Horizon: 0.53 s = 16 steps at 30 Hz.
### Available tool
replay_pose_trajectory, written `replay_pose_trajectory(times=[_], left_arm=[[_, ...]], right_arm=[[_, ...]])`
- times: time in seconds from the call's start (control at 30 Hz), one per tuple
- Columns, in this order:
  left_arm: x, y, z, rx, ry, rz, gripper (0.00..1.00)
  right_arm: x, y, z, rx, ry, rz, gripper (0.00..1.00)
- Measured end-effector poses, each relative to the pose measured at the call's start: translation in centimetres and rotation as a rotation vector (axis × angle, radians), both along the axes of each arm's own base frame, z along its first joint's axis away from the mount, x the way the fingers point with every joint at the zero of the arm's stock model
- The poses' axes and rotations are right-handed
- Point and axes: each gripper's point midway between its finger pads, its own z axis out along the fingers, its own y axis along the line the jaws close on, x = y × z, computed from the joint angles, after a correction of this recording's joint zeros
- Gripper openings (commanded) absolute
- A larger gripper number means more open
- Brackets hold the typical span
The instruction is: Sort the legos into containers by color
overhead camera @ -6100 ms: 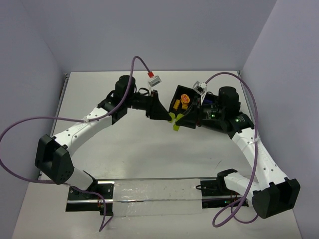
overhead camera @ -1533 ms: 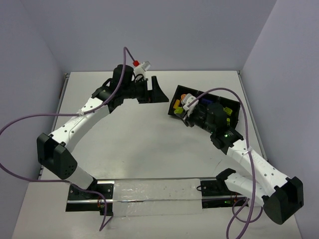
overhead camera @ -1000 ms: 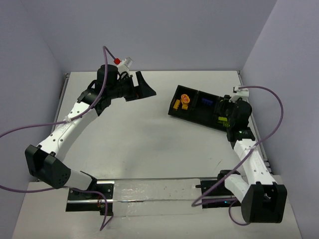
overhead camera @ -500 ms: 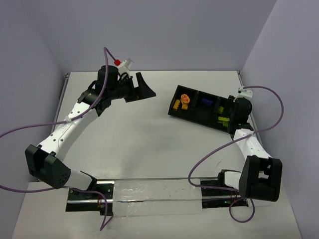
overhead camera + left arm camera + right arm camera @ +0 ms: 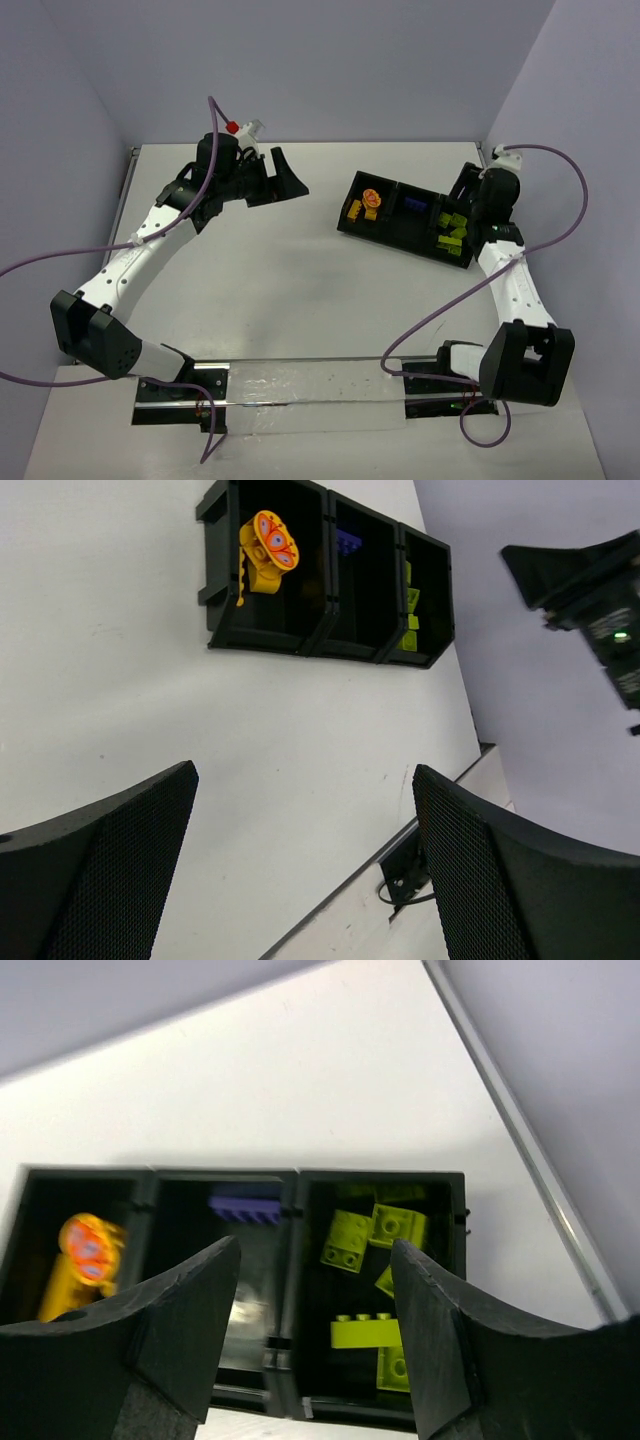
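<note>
Hovering over the right-hand end of the black tray (image 5: 392, 237), the right gripper (image 5: 312, 1250) has its jaws spread wide with nothing between them; its wrist view looks at a slant into the three compartments, which suggests it is parked there to drop or check rather than to grasp.

The lime green legos (image 5: 365, 1333) lie heaped in the compartment at the right of that frame, several bricks overlapping and tilted, as pieces land when let fall; the blue-purple lego (image 5: 245, 1207) sits against the far wall of the middle compartment; the orange-yellow legos (image 5: 80, 1255) are in the compartment at the left, blurred, one face showing a round red print.

Each colour keeps to its own section, so the dividers are doing the sorting work.

In the top view the tray sits slanted in the upper right of the white table (image 5: 300, 290), near the right arm's side; the left gripper (image 5: 285, 176) is in the upper left, well apart from the tray, with jaws as wide and as empty; its wrist view shows only bare table between its fingers (image 5: 100, 870) and the tray far off at the top of the frame; I judge it is kept back to leave the right arm room.

I see no brick outside the tray in any view, so the sort looks complete or very nearly so.
</note>
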Motion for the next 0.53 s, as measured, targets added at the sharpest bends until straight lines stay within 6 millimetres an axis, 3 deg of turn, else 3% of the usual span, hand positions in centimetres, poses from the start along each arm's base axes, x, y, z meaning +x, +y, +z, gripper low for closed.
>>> replay_pose_trajectory(times=[0.07,0.3,0.53], left_arm=[[0.1,0.2,-0.2,0.012,-0.001,0.009,0.95],[0.2,0.7,0.0,0.036,-0.012,0.024,0.95],[-0.3,0.7,1.1,0.016,-0.030,0.010,0.95]], right_arm=[[0.0,0.2,2.2,0.035,-0.031,-0.018,0.81],[-2.3,0.9,6.2,0.152,-0.047,-0.094,0.90],[-4.1,-0.3,6.0,0.131,0.024,-0.228,0.90]])
